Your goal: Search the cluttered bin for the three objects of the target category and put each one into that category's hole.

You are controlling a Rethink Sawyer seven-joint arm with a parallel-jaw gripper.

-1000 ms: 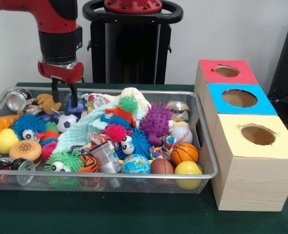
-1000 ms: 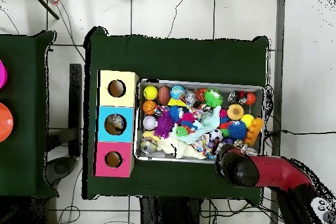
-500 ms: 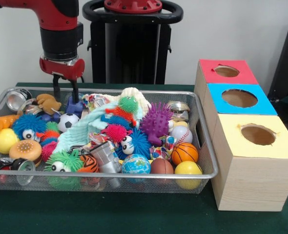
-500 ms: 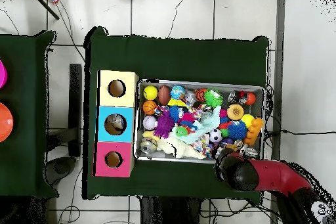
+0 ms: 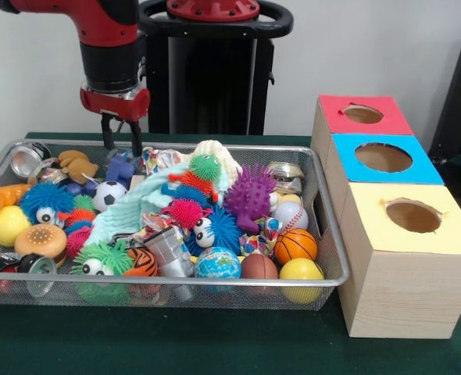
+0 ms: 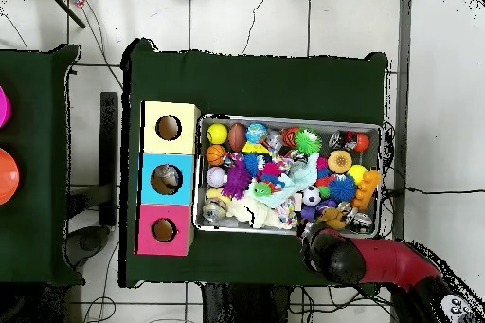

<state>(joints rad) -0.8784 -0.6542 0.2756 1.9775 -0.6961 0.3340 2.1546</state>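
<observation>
A wire mesh bin (image 5: pixel 215 281) holds a heap of toys. My gripper (image 5: pixel 121 145) hangs open and empty just above the bin's far rim. Directly below it lies a small blue plush toy (image 5: pixel 119 167), with a brown plush (image 5: pixel 76 165) and a soccer ball (image 5: pixel 106 195) close by. Elsewhere in the heap are a basketball (image 5: pixel 295 244), a baseball (image 5: pixel 291 214), a purple spiky toy (image 5: pixel 251 195) and a crushed can (image 5: pixel 168 251). In the overhead view the arm (image 6: pixel 379 260) covers the gripper at the bin's (image 6: pixel 289 118) lower edge.
Three wooden boxes with round holes stand beside the bin: red (image 5: pixel 362 114), blue (image 5: pixel 383 157) and yellow (image 5: pixel 412 216). From above they sit left of the bin: yellow (image 6: pixel 169 128), blue (image 6: pixel 166 179), red (image 6: pixel 163 230). A can (image 5: pixel 29 158) lies in the far corner.
My gripper has stayed at about the same height and shifted toward the boxes. The blue toy stayed in the bin.
</observation>
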